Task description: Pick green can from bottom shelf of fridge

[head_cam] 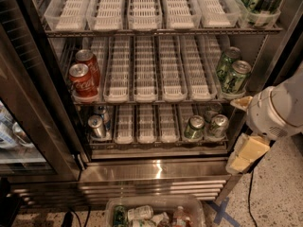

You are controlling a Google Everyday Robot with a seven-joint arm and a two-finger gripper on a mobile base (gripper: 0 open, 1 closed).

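The green can (194,128) stands upright near the front right of the bottom shelf (142,123) of the fridge (156,174). A similar can (218,125) stands just right of it. My gripper (247,153) hangs from the white arm (279,110) outside the fridge. It is in front of the right door frame, right of and slightly below the green can, and not touching it.
Two silver cans (97,126) stand at the bottom shelf's left. On the middle shelf are red cola cans (83,77) at the left and pale patterned green cans (232,72) at the right. The glass door (28,108) at the left is closed. A plastic bin (156,212) sits on the floor below.
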